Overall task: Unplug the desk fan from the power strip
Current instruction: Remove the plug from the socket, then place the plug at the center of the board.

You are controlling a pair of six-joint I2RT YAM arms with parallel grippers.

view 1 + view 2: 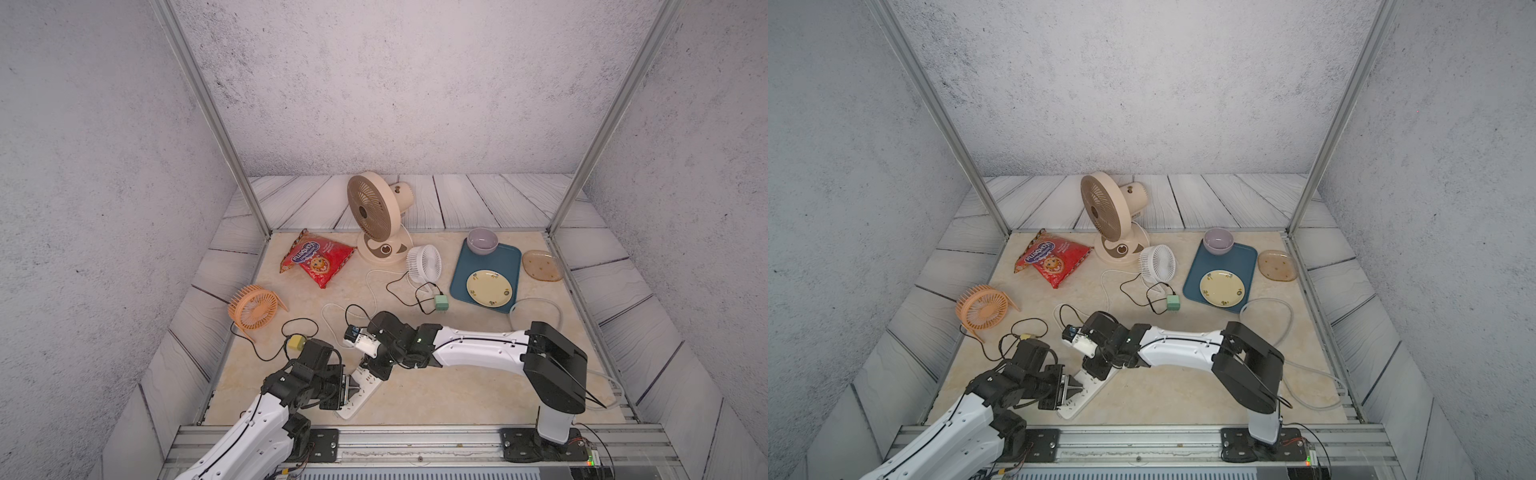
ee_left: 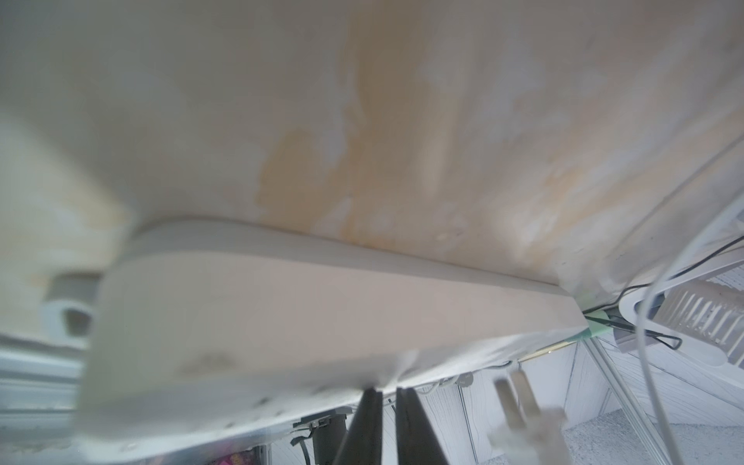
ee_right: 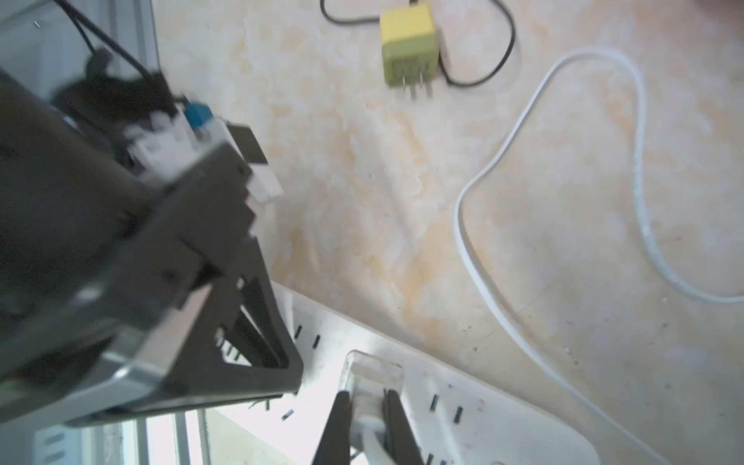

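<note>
Power strip (image 1: 360,395) lies slantwise on the counter (image 1: 449,390), near the middle front. My left end effector (image 2: 388,392), its fingers pressed almost together, bears tip-down on the strip. Farther along the strip, my right end effector (image 3: 368,396) pinches the white plug (image 3: 372,372).

L gripper (image 1: 353,388) pinched shut, tips down; R gripper (image 3: 367,394), just beside it, clamps white plug (image 3: 372,372); wrists bent down.

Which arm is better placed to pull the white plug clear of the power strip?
Right: the right hand is closed on the white plug at the power strip; the left hand, shut, only rests on the strip's end.
</note>
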